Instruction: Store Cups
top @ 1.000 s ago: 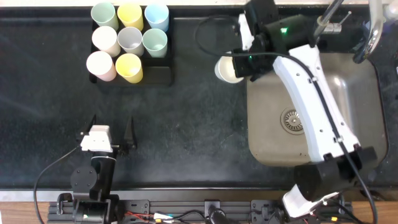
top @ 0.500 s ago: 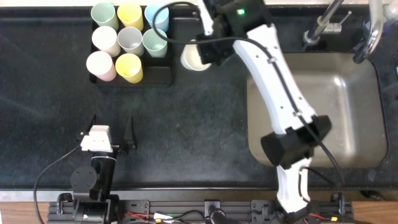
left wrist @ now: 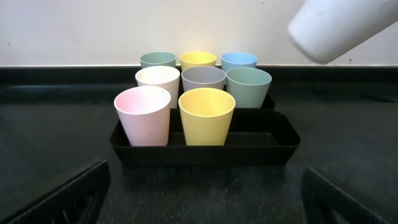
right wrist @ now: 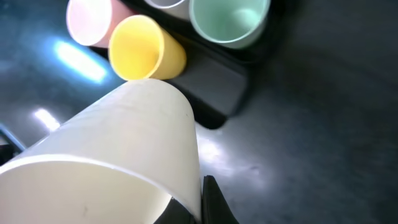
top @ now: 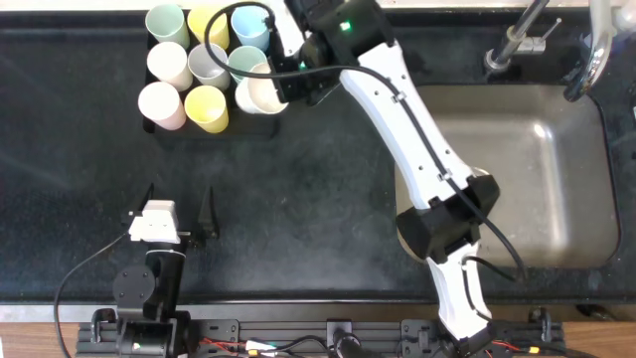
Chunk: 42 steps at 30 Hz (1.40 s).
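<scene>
A black tray [top: 253, 124] at the back left of the dark counter holds several pastel cups, among them a yellow cup [top: 206, 107] and a pink cup [top: 161, 104] in its front row. My right gripper [top: 286, 84] is shut on a cream cup [top: 257, 91], held tilted above the tray's front right corner. From the right wrist, the cream cup [right wrist: 118, 162] hangs over the empty slot [right wrist: 214, 87] beside the yellow cup [right wrist: 146, 50]. The left wrist view has the cream cup [left wrist: 336, 28] in the air at the upper right. My left gripper [top: 179, 202] rests open near the front left.
A steel sink [top: 507, 169] with a faucet [top: 522, 35] takes up the right side. The right arm [top: 417, 149] stretches diagonally across the counter's middle. Bare dark counter [top: 298, 219] lies between the tray and my left gripper.
The right arm has carried the cream cup leftward from the sink's edge to over the tray's front right corner. The left arm has stayed still.
</scene>
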Available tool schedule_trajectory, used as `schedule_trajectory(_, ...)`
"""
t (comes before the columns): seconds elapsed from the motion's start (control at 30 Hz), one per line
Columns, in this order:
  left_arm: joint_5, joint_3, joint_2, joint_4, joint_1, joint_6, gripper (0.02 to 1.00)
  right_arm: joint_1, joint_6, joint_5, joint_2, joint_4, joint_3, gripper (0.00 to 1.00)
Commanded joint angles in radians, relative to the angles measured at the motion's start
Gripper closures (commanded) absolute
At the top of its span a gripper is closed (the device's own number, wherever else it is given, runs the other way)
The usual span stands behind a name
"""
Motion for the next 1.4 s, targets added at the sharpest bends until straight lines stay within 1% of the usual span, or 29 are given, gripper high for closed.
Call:
schedule_trajectory(0.03,0.016,-0.001,-0.008,-0.004,-0.003,0.021,0.018,0.01,0.037,-0.076,0.045,-0.003,0.034,0.958)
schedule_trajectory(0.17,0.016,-0.001,-0.008,-0.004,-0.003,0.021,0.02,0.023,0.076,-0.074,0.078,-0.007,0.034,0.963)
schedule_trajectory(0.3,0.016,-0.001,-0.008,-0.004,-0.003,0.021,0.02,0.025,0.144,-0.041,0.103,0.0,0.033,0.958)
schedule_trajectory(0.33,0.016,-0.001,-0.008,-0.004,-0.003,0.021,0.018,0.025,0.161,-0.031,0.108,0.009,0.031,0.958)
schedule_trajectory(0.5,0.016,-0.001,-0.008,-0.004,-0.003,0.021,0.018,0.027,0.229,-0.031,0.122,0.085,0.027,0.956)
schedule_trajectory(0.6,0.016,-0.001,-0.008,-0.004,-0.003,0.021,0.018,0.027,0.253,-0.031,0.134,0.114,0.022,0.958)
schedule_trajectory(0.9,0.016,-0.001,-0.008,-0.004,-0.003,0.021,0.018,0.024,0.251,-0.029,0.178,0.052,0.022,0.958)
schedule_trajectory(1.0,0.016,-0.001,-0.008,-0.004,-0.003,0.021,0.018,0.024,0.251,-0.006,0.178,0.044,0.022,0.958)
schedule_trajectory(1.13,0.016,-0.001,-0.008,-0.004,-0.003,0.021,0.02,0.024,0.251,0.012,0.185,0.045,0.021,0.958)
schedule_trajectory(1.4,0.016,-0.001,-0.008,-0.004,-0.003,0.021,0.02,0.023,0.251,0.014,0.217,0.08,0.005,0.958)
